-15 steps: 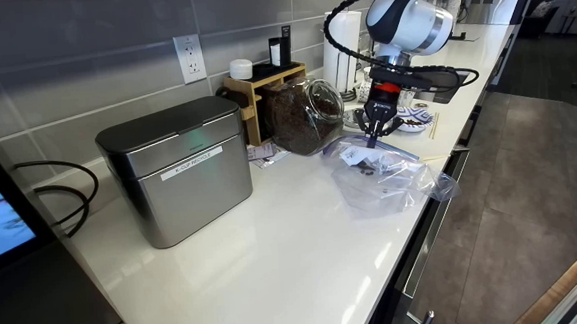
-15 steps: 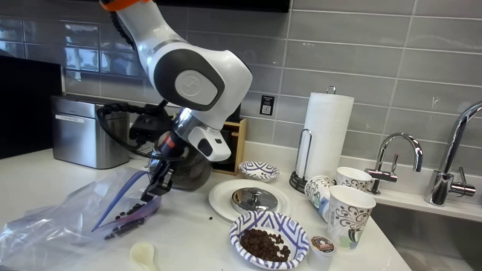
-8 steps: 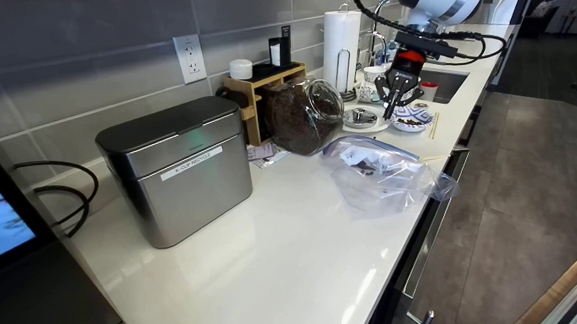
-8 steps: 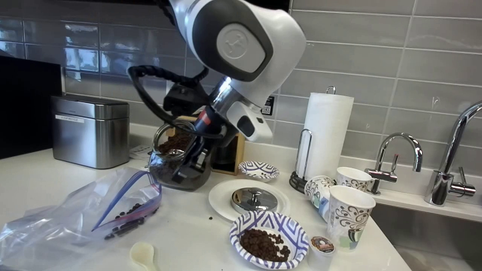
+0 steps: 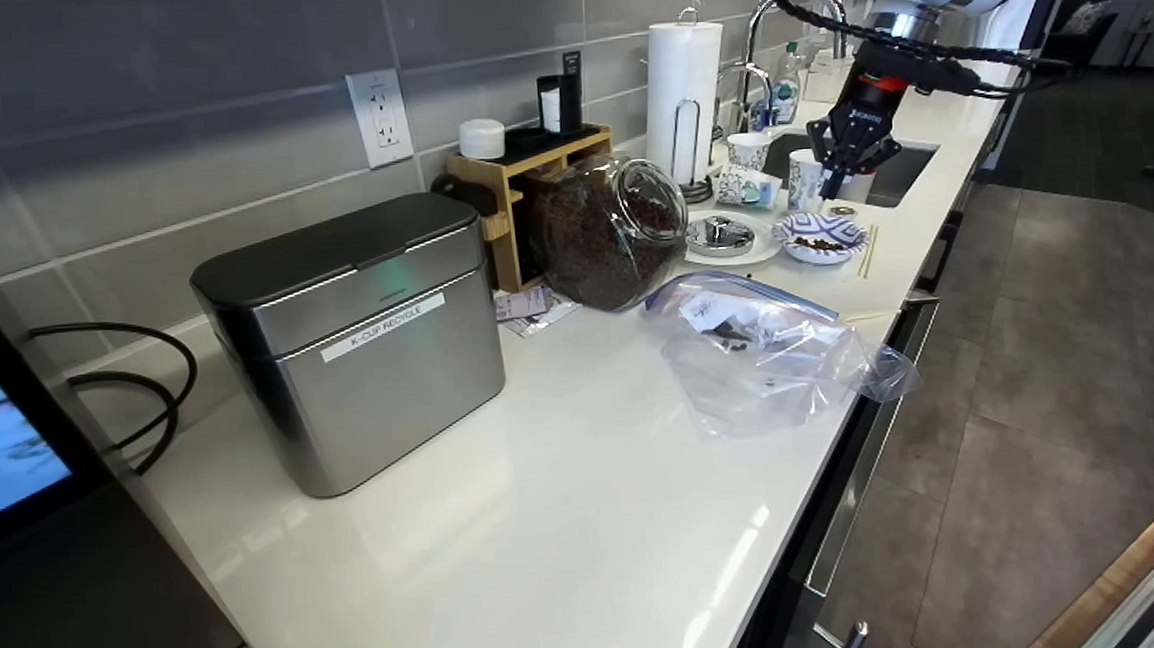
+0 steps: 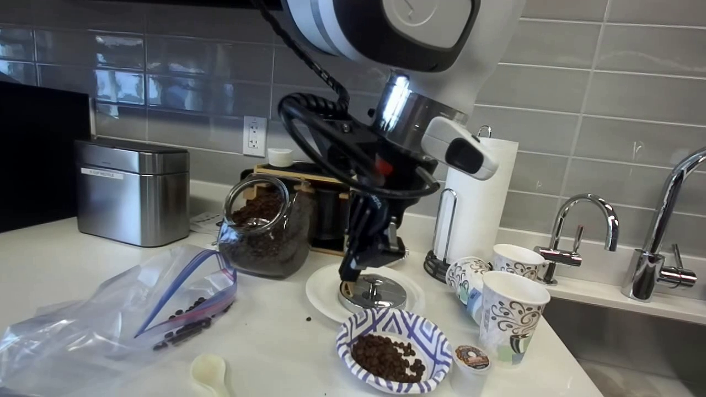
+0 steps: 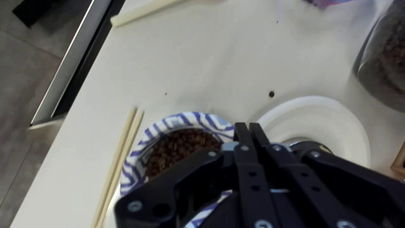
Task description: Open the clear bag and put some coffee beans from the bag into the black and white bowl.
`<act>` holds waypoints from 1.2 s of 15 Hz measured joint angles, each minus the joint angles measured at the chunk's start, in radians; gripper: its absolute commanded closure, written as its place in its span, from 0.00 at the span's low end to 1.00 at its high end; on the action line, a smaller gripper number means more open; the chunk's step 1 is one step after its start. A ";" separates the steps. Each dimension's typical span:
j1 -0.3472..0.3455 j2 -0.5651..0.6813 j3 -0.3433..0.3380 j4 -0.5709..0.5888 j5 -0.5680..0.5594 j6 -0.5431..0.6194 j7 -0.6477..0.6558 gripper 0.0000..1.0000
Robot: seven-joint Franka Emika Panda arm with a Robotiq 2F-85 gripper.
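The clear zip bag lies on its side with its mouth open and several beans inside near the opening; it also shows in an exterior view. A blue-purple and white patterned bowl stands at the front and holds a pile of coffee beans. It also shows in the wrist view. My gripper is in the air near that bowl and above the plate. In the wrist view its fingertips are nearly together; no bean shows between them. A similar bowl behind is mostly hidden by the gripper.
A white plate with a metal lid lies behind the bowl. A large bean jar, paper cups and a K-cup stand around. Also there: a spoon, chopsticks and one loose bean.
My gripper has risen from the open bag and moved past the jar to near the front bowl and plate. The bag, bowls and other things stay in place.
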State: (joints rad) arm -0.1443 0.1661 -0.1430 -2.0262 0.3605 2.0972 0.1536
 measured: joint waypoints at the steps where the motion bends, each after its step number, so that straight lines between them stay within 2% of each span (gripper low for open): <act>1: -0.001 0.000 -0.002 -0.005 -0.016 0.045 -0.018 0.99; 4: -0.001 0.001 -0.001 -0.031 -0.031 0.167 -0.061 0.99; 6: -0.001 0.002 0.001 -0.044 -0.031 0.208 -0.078 0.99; 7: -0.001 0.003 0.002 -0.048 -0.031 0.219 -0.084 0.70; 8: 0.000 0.004 0.003 -0.051 -0.031 0.227 -0.088 0.69; 9: 0.000 0.006 0.003 -0.052 -0.031 0.234 -0.091 0.64; 17: -0.001 0.009 0.003 -0.055 -0.032 0.237 -0.110 0.03; 18: -0.001 0.007 0.004 -0.055 -0.032 0.236 -0.126 0.00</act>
State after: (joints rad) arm -0.1448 0.1727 -0.1390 -2.0810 0.3285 2.3335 0.0280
